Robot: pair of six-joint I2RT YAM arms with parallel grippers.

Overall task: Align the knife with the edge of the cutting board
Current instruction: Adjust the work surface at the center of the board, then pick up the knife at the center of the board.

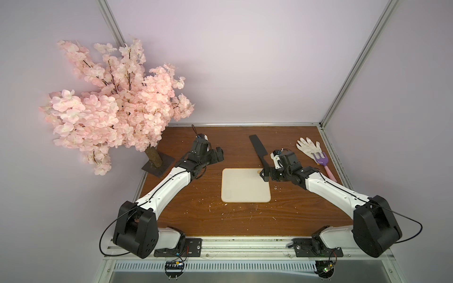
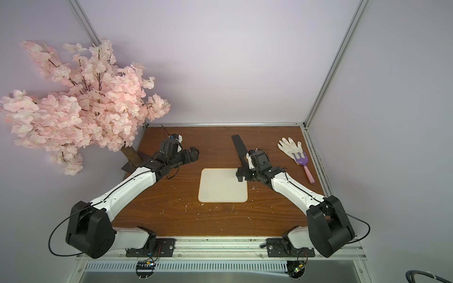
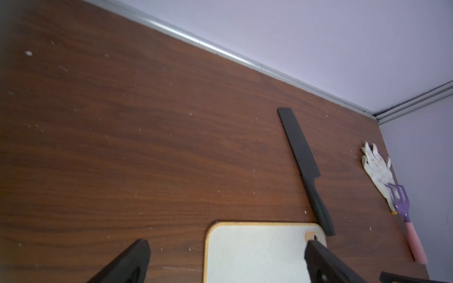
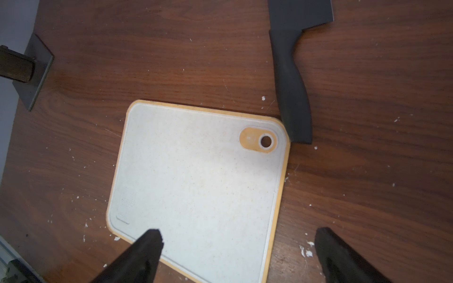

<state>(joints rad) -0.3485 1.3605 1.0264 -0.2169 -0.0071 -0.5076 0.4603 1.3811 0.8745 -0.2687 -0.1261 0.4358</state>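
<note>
Closest to the lens in the right wrist view, two black fingers of the right gripper, spread wide apart, with nothing between them but the cutting board below. Cream-white and flat on the brown table, about the middle, with orange-ringed hole at the far right corner. Just beside this corner, handle end of the knife (maybe touching the rim, not possible to say surely). All black, lying flat on the table, blade pointing to the back wall and slanted a little to the left, so parallel to no edge of the board. Also wide apart and empty, jaws of the left gripper, above the table left of the board. Well to the right, white glove with purple fork partly on it; in far left corner, pink blossom tree.
</note>
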